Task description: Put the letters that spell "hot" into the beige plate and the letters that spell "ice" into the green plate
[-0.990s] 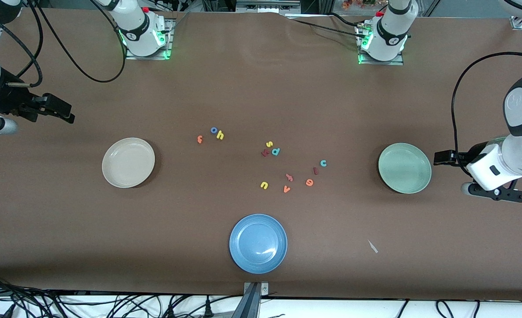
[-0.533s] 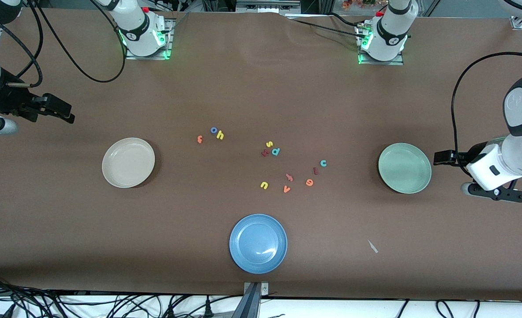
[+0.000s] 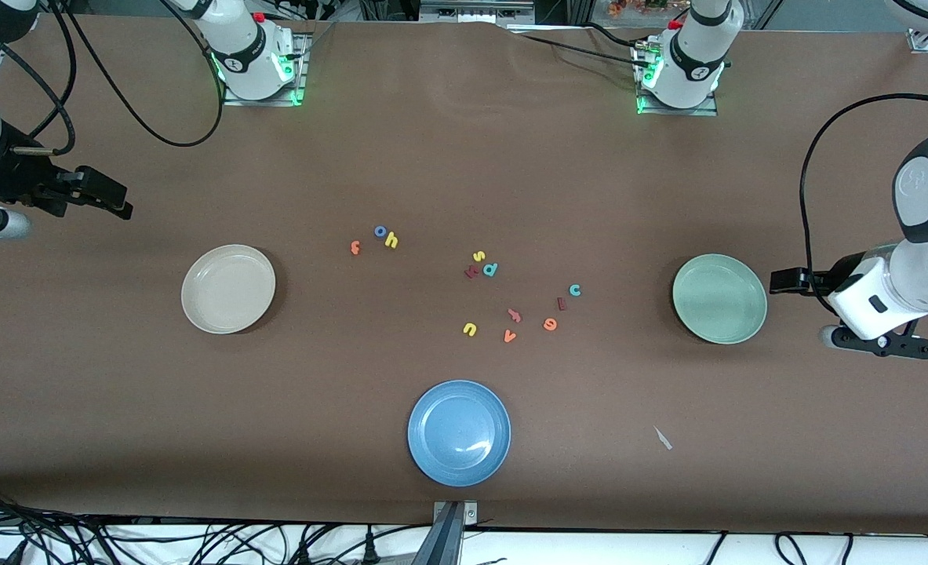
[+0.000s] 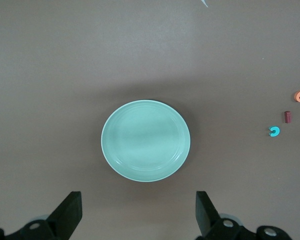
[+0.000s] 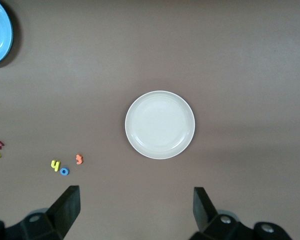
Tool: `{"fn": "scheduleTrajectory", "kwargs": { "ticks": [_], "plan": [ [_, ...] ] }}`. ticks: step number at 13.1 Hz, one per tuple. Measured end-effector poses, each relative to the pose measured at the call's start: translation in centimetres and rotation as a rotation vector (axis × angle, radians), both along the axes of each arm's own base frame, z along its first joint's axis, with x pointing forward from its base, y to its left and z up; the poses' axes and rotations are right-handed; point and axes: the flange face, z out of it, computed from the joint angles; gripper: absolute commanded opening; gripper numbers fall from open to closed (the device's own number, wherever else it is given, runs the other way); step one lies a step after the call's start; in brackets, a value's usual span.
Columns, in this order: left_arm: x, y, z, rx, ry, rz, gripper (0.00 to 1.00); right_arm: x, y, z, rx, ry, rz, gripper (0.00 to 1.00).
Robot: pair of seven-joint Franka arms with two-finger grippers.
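left claw point(image 4: 136, 212) released, over worktop point(image 3: 464, 157) edge beside green plate point(image 3: 719, 298) | right claw point(image 5: 135, 210) released — near beige plate point(image 3: 228, 289) | both plates bare, letters between

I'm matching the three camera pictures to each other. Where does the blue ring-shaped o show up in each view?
Front view: the blue o lies mid-table, between the orange t and the yellow h.
Left wrist view: not in it.
Right wrist view: the blue o sits near the picture's lower edge, again between h and t.
Shared landmark: the beige plate.
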Motion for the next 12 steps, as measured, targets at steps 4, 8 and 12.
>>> {"fn": "scheduleTrajectory", "kwargs": {
  "ticks": [4,8,12],
  "plan": [
    [-0.1,-0.8,-0.4,0.005,0.009,0.053,1.00,0.0,0.0,0.0,0.000,-0.001,0.000,1.00],
    [-0.4,-3.2,-1.3,-0.024,0.035,0.179,1.00,0.0,1.2,0.1,0.002,-0.011,0.021,1.00],
    [-0.7,-6.6,-2.5,0.006,0.059,0.251,1.00,0.3,1.9,0.4,-0.001,-0.044,0.032,1.00]
  ]
}}
